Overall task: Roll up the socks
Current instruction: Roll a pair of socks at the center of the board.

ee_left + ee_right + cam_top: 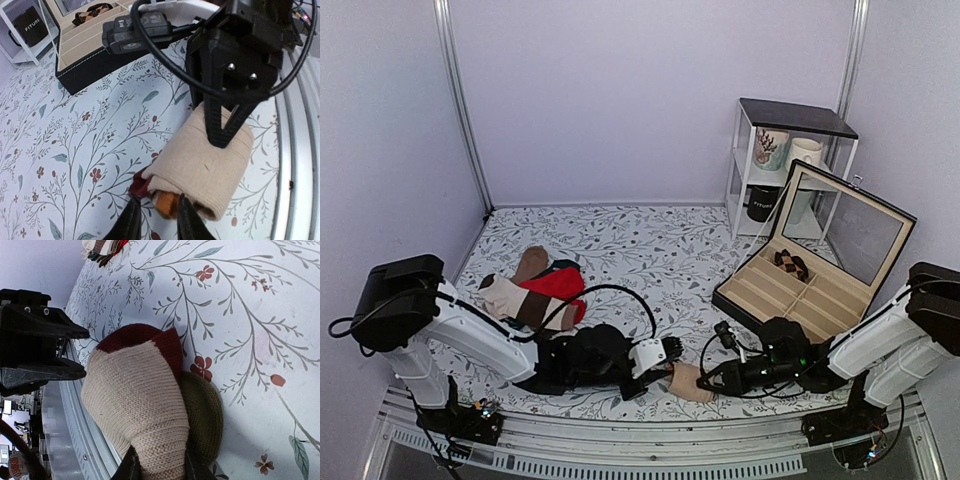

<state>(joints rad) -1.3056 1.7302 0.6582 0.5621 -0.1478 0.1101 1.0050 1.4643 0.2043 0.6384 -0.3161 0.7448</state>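
left gripper [157, 201] has its two fingers parted and empty just short of the near end of the socks [200, 170], with the maroon and rust-orange inner layers poking out beyond them. right gripper [160, 456] meets the same bundle from the opposite side. its fingers are pressed close on the tan outer layer, one on each flank, and an olive fold bulges out past one finger. in the left wrist view those black fingers converge onto the top of the roll.

the socks are wound into a short, fat roll lying on the floral cloth [650, 250]. they sit directly between the two grippers and touch only the right one, close to the table's front rail.

beyond the right gripper, further back on its own side, a black compartment box [740, 305] stands with its lid raised. a small shelf [795, 115] holding mugs is behind that. well away from the left gripper, back past its forearm, a loose heap of other socks [540, 285] in red, cream and brown lies on the cloth.
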